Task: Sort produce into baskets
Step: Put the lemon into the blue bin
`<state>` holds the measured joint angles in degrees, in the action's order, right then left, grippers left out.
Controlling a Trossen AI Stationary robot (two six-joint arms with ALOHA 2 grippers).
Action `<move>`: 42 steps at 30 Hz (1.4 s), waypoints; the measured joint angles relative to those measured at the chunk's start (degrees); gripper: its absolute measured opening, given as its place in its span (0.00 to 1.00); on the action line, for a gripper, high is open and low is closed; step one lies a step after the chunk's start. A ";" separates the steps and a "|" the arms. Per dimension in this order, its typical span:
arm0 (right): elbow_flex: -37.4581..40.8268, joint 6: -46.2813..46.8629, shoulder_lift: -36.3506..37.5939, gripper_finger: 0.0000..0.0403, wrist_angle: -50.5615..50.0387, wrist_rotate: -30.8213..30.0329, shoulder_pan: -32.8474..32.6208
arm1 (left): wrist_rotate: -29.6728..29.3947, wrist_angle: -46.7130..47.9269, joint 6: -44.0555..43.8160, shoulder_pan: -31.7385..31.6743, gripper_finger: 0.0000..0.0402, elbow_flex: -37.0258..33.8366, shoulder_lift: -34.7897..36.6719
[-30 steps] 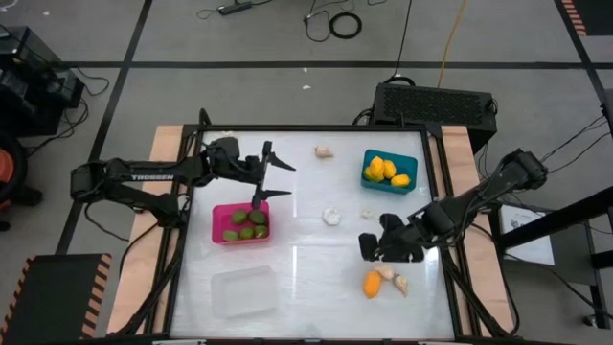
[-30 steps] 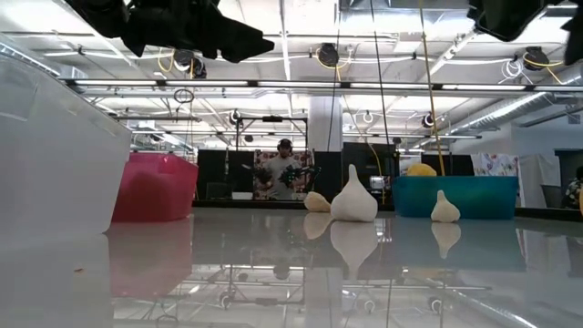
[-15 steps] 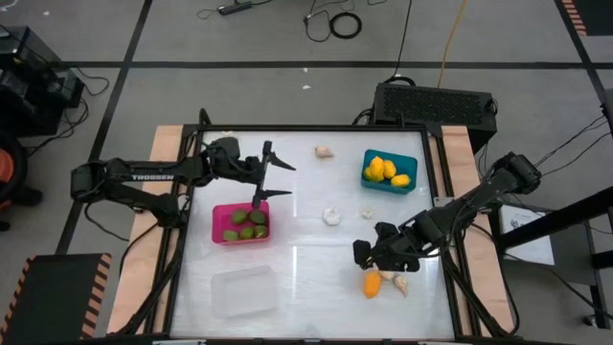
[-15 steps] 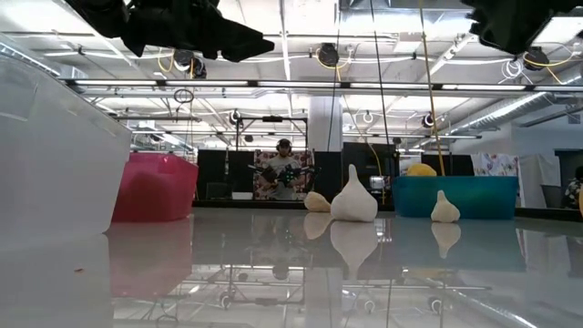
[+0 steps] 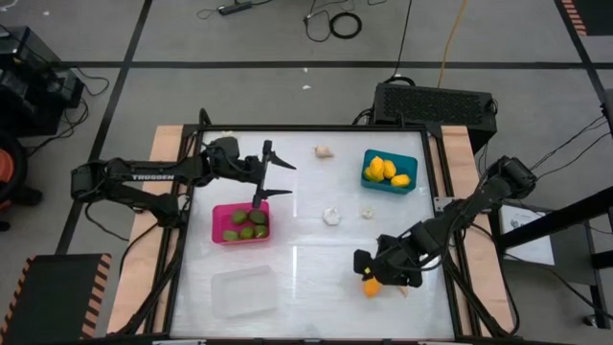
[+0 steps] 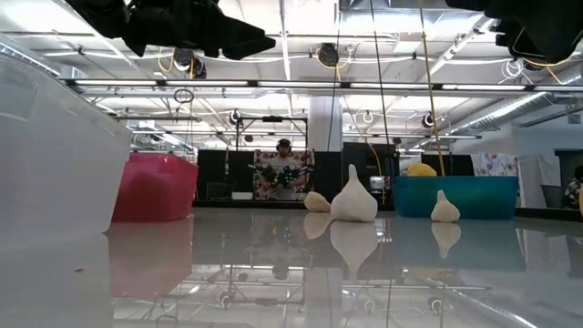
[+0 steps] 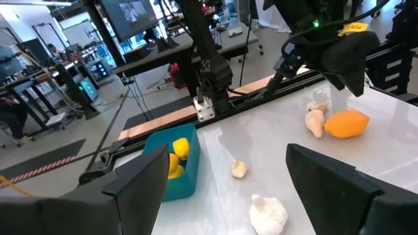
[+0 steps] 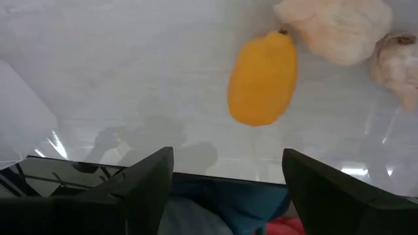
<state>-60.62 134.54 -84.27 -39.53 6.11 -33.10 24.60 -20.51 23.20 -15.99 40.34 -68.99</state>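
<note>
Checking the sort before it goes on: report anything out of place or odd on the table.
Nothing is spilled or damaged. Some produce is unsorted: an orange fruit beside garlic bulbs under the open right gripper, and three more bulbs loose mid-table. The clear basket holds nothing. The open left gripper hovers above the pink basket.

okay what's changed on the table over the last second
The right gripper, jaws open, moved toward the table's near edge and now hangs over the orange fruit, not gripping it. The left gripper, the produce and all three baskets stayed put.
</note>
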 joint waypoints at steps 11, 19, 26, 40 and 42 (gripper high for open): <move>-10.67 -0.36 -0.57 0.69 -14.88 -0.61 0.85 | 0.00 -0.09 -0.26 0.00 0.78 0.00 0.00; -18.80 0.77 -6.41 0.69 -24.24 -1.70 0.52 | 0.00 -0.09 -0.28 0.00 0.78 0.00 0.00; -19.87 -3.77 -13.26 0.69 -22.64 -1.86 0.63 | 0.00 -0.42 -0.28 0.00 0.78 0.00 0.00; -19.87 -9.70 -19.45 0.69 -18.92 -1.62 0.63 | 0.00 -0.39 -0.44 0.01 0.78 0.00 0.00; -19.87 -9.94 -19.45 0.69 -18.96 -1.73 0.63 | 0.00 -0.39 -0.46 0.00 0.78 0.00 0.00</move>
<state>-80.49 124.61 -103.72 -58.49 4.38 -32.47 24.60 -20.91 22.74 -15.98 40.34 -68.99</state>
